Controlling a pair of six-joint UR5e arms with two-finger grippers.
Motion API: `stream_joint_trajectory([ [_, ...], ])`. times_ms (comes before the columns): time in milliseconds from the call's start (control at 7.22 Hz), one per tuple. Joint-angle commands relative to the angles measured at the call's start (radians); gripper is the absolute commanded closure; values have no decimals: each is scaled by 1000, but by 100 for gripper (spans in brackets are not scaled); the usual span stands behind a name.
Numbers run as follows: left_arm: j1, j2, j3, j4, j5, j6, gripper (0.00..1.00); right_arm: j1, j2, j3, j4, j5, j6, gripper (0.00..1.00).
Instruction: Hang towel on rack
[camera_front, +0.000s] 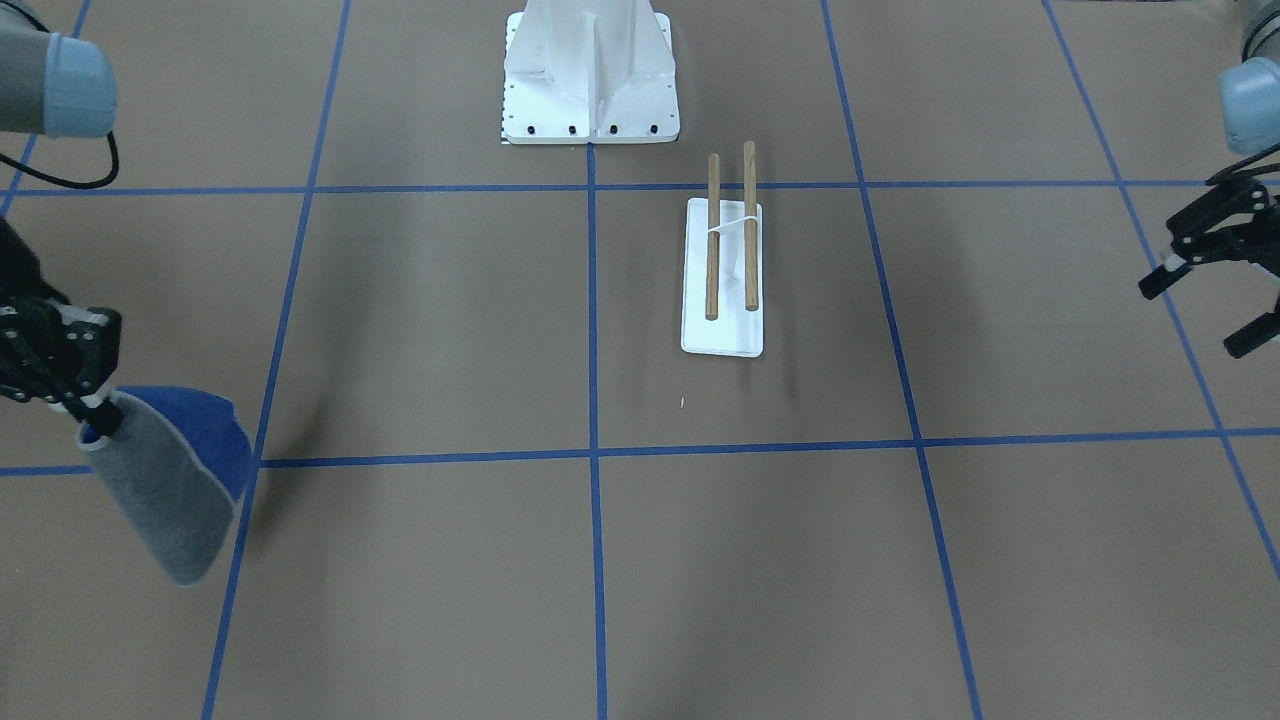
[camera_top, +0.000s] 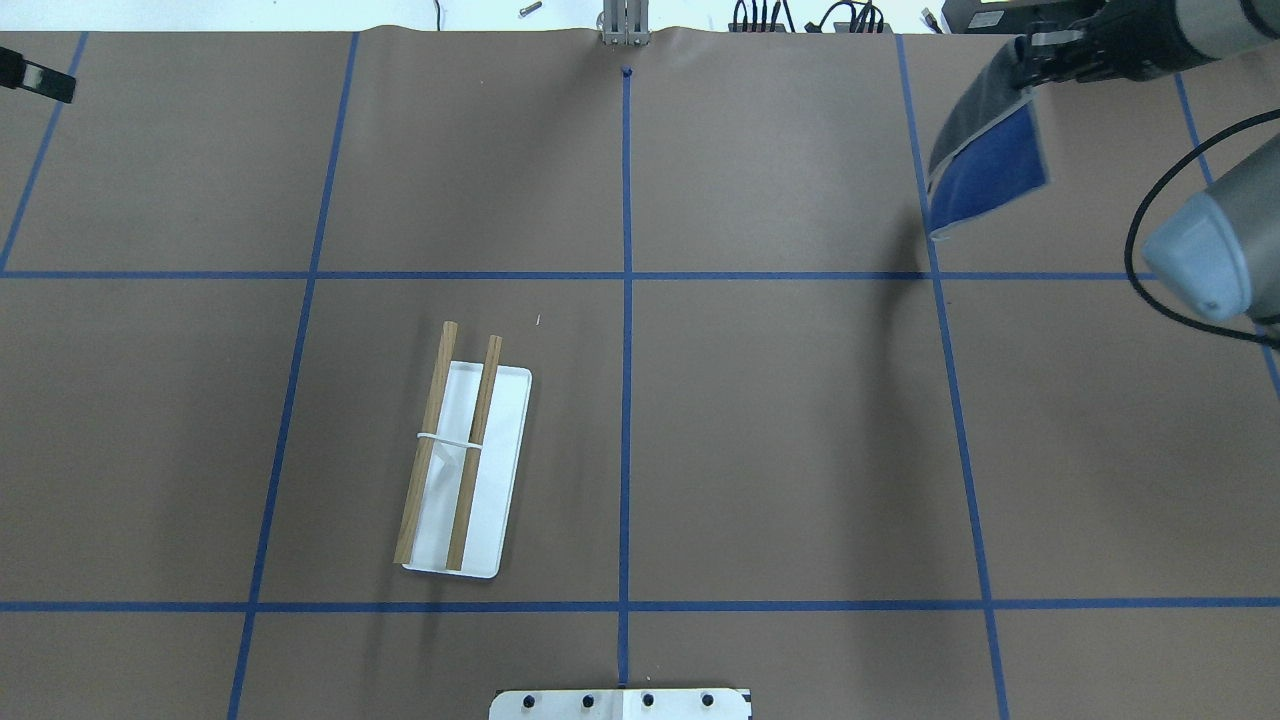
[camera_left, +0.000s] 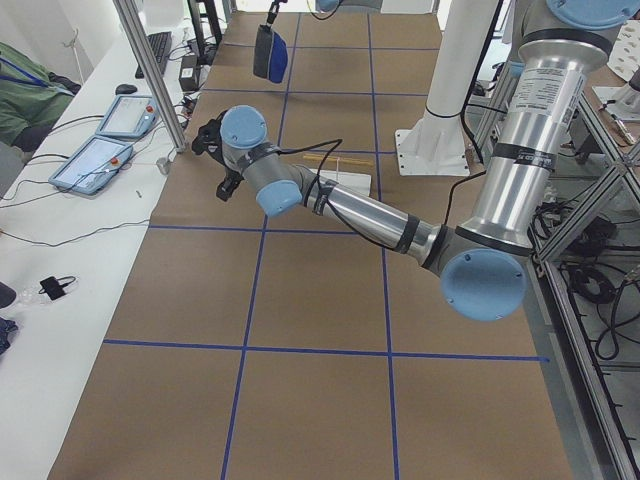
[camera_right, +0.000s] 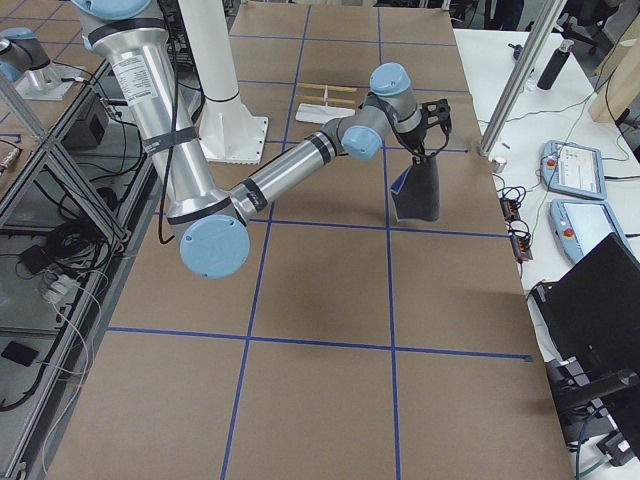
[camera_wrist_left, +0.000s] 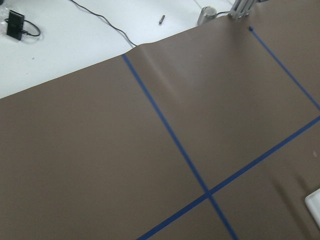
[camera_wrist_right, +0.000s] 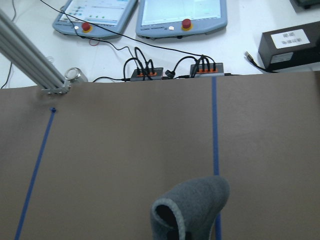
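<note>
1. Left end effector (camera_front: 1192, 320): at the far left edge of the surface (camera_top: 780, 420), up in the air. Fingers are spread wide and empty. In the overhead view only a dark bit of it shows, at the top left corner.
2. Surface: brown sheet with a blue tape grid. The centre tape line runs from the robot's side to the operators' side.
3. Rack (camera_top: 460, 450): on the robot's left half, just left of the centre line and inside one grid square. Two thin brown dowels (camera_front: 713, 240) lie parallel, joined by a white crosspiece about midway along. They sit over a flat white base plate (camera_top: 503, 470) that lies on the surface. It is slightly skewed to the tape lines.
4. Pedestal (camera_front: 590, 80): big, white and bolted, at the robot's edge on the centre line. It is near the rack, not touching it.
5. Towel (camera_top: 985, 150): on the right side, at the far end of the surface, well apart from the rack. It hangs down from the right end effector, with its shadow cast apart from it on the surface. It is grey outside, with a blue inner face showing and a lighter stitched edge. It is curled, and the right wrist view shows it rolled like a tube.
6. Right end effector (camera_front: 95, 405): clamped on the towel's top edge, holding it in the air. Its arm reaches out across the right half.
</note>
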Motion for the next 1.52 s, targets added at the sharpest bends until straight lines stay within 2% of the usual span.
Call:
stream_joint_trajectory([
  [0,135,-119,9,-46,8,-309,1,-195,33,78,-3,-217,8,100],
  [277,251,-180,9,-45,127,-625,1,-338,56,81,-4,-319,-28,100],
  [416,313,-221,12,-37,177,-746,1,-421,61,83,-6,-451,-106,100],
  [554,388,-279,16,-28,236,-846,1,-472,85,85,-59,-545,-190,100],
  [693,446,-337,18,2,289,-940,2,-518,163,85,-184,-604,-203,100],
  [831,477,-386,16,69,299,-977,2,-550,221,83,-278,-664,-203,100],
  [970,497,-402,16,99,335,-981,2,-590,246,81,-297,-711,-203,100],
  [1108,516,-402,19,101,363,-999,3,-630,260,81,-316,-771,-203,100],
  [1247,516,-407,24,101,365,-1008,3,-659,303,83,-390,-799,-203,100],
  [1386,517,-408,27,101,365,-1008,9,-699,323,81,-427,-843,-203,100],
])
